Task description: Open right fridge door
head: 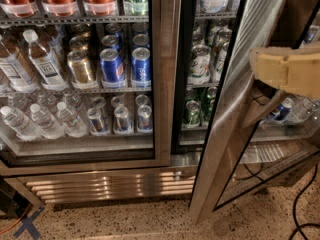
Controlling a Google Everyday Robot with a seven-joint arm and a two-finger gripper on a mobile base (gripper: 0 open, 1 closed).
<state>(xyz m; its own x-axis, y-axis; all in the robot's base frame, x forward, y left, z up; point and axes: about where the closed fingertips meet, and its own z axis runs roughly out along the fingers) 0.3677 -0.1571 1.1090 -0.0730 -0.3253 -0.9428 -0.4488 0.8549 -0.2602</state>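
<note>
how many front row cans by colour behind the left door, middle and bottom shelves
gold cans: 1
blue cans: 2
silver cans: 3
total: 6
The gripper is at the right edge, beside the open right fridge door.

Soft interior glow; gripper [289, 73] far right.
</note>
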